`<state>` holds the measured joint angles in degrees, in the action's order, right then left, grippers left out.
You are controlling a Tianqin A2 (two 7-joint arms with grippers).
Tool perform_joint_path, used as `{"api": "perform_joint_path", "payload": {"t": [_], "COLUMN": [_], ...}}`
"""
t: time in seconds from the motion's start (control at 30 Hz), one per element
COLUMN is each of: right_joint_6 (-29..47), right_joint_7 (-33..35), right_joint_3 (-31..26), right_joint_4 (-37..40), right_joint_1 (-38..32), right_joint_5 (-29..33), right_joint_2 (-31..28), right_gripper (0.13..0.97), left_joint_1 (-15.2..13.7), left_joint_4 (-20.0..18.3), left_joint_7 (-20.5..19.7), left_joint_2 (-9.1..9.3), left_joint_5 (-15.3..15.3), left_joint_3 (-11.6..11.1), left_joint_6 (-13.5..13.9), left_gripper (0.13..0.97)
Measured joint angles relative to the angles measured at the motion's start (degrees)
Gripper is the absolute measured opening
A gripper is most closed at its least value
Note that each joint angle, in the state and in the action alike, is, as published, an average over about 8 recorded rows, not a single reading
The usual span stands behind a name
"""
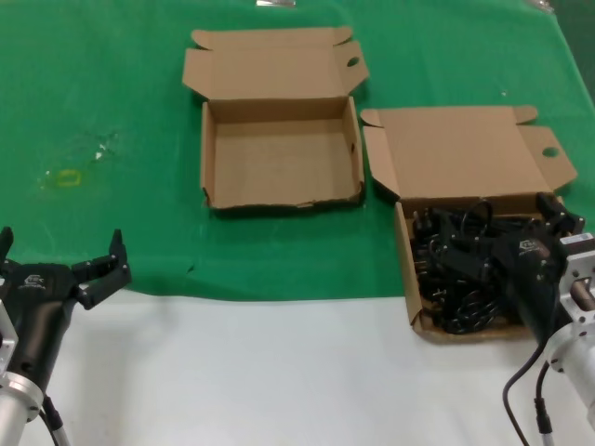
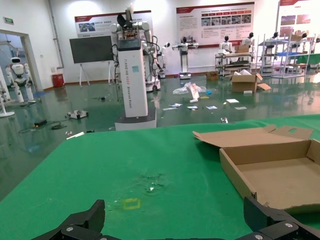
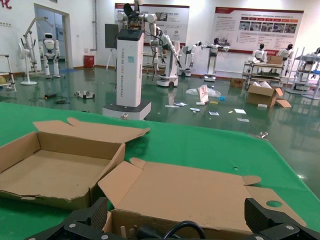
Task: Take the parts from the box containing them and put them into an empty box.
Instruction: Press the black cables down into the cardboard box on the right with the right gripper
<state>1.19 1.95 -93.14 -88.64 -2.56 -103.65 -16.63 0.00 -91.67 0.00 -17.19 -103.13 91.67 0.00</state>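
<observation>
The empty box (image 1: 279, 158) lies open at the back middle of the green cloth, its lid folded back. The box containing the parts (image 1: 403, 269) lies open at the right, full of tangled black power cords (image 1: 456, 279). My right gripper (image 1: 502, 230) is open and hovers low over these cords, holding nothing. In the right wrist view (image 3: 178, 215) a cord loop (image 3: 190, 229) and plug pins show between its fingers, with the lid (image 3: 200, 190) behind and the empty box (image 3: 55, 170) beside it. My left gripper (image 1: 60, 258) is open and empty at the front left; its view (image 2: 175, 217) shows the empty box (image 2: 280, 175).
A small yellow square mark (image 1: 67, 178) and a scuffed patch lie on the green cloth (image 1: 112, 93) at the left. A white surface (image 1: 279, 372) runs along the front. Beyond the table's far edge is a hall floor with a robot stand (image 2: 134, 75).
</observation>
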Motion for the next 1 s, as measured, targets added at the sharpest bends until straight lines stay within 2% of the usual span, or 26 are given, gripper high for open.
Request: {"api": "perform_joint_path", "payload": {"t": [0.87, 1.0], "right_joint_6": [0.0, 0.0], "right_joint_7": [0.0, 0.0], "right_joint_3": [0.0, 0.0], "right_joint_4": [0.0, 0.0], "right_joint_1": [0.0, 0.0], "right_joint_5": [0.0, 0.0], "right_joint_2": [0.0, 0.0], "right_gripper": [0.966, 0.966], "left_joint_1": [0.0, 0.0], "left_joint_4": [0.0, 0.0], "left_joint_7": [0.0, 0.0], "left_joint_2": [0.00, 0.00], "left_joint_5": [0.0, 0.0], "left_joint_3": [0.0, 0.0], "left_joint_6": [0.0, 0.0], "left_gripper": [0.964, 0.938]}}
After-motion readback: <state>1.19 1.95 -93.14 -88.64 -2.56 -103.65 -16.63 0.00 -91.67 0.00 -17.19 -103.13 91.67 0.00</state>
